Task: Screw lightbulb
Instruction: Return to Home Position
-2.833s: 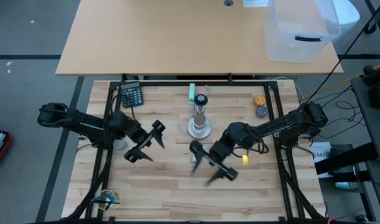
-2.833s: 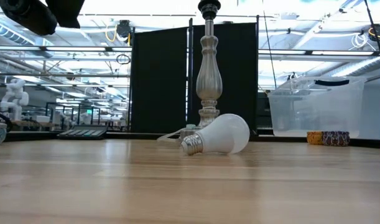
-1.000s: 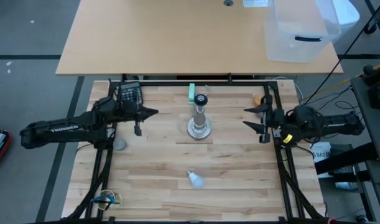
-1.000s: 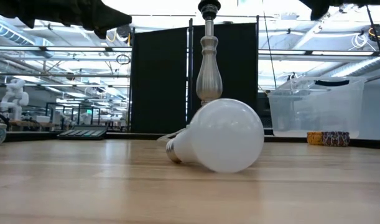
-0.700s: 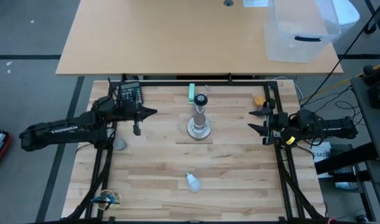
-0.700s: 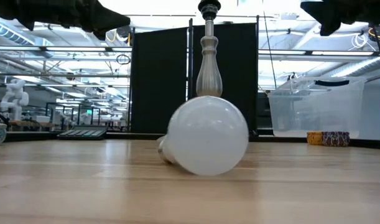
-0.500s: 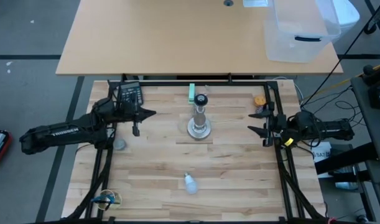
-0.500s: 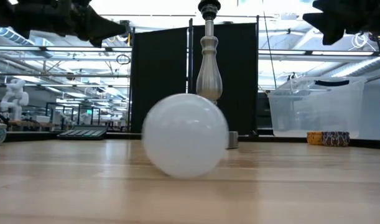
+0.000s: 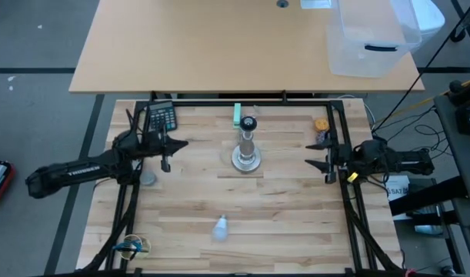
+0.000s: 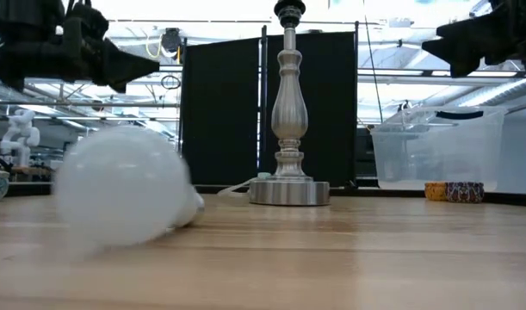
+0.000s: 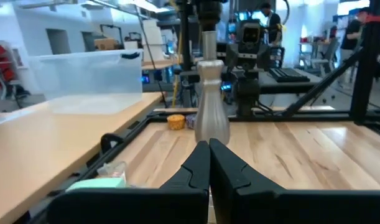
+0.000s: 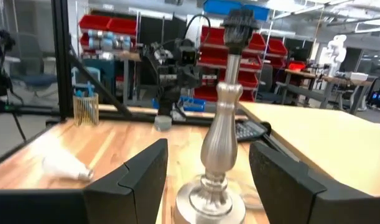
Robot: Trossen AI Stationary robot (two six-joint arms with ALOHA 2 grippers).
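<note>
Left arm: reaches in from the table's left side. Your left gripper (image 9: 181, 144) hangs above the wood with its two fingers (image 11: 196, 168) pressed tip to tip and nothing between them. A calculator (image 9: 161, 117) lies near those fingers, on their far side. A small grey round piece (image 9: 148, 178) sits on their near side.

Straight ahead of the closed tips stands the silver lamp stand (image 11: 211, 115). It is upright, apart from them, and its black socket top is bare (image 9: 248, 123). A green block (image 9: 237, 115) lies just beyond the stand.

Lightbulb (image 9: 220, 227): on its side on the bare wood (image 9: 288, 215), free of both grippers. It lies well apart from either set of fingers. It is toward the table's front edge and a little to the left-arm side of the stand. In the right wrist view it lies off to one side of the open fingers, globe and narrower base both on the boards (image 12: 65, 167).

Right arm: comes in from the table's right edge. Your right gripper (image 9: 312, 150) points at the stand with its fingers (image 12: 146, 171) spread wide and empty. The stand's round base (image 12: 208, 199) shows in the gap between them but well ahead, not touched. Two small items, one yellow (image 9: 321, 123) and one dark (image 9: 323, 137), sit just beside these fingers on the far side. A clear plastic bin (image 9: 369, 38) rests on the tan table beyond.
</note>
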